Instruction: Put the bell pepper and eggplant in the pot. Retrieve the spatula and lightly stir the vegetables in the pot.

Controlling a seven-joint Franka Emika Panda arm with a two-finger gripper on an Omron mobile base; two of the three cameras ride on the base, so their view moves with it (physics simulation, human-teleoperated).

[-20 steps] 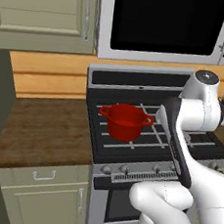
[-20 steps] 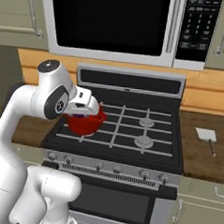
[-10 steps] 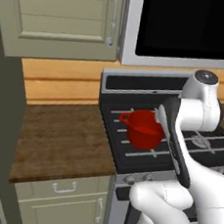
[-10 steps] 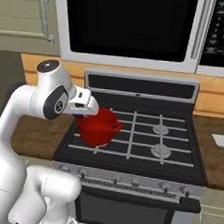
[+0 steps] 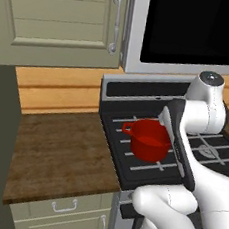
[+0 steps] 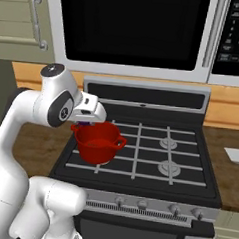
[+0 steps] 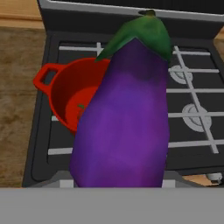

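1. Currently: gripper (image 6: 83,123) pinching the eggplant (image 7: 124,113), carried above the pot (image 6: 96,141) for dropping in.
2. Pot: left near burner of stove (image 6: 187,183), something red-green inside, likely pepper.

My eggplant (image 7: 124,118) is glossy purple with a green cap, standing lengthwise close before my hand camera, cap end far from it. The pot (image 5: 151,140) is round, deep, glossy red, with small loop handles at its rim; it sits upright on the stove's front-left grate. Something reddish with green lies inside
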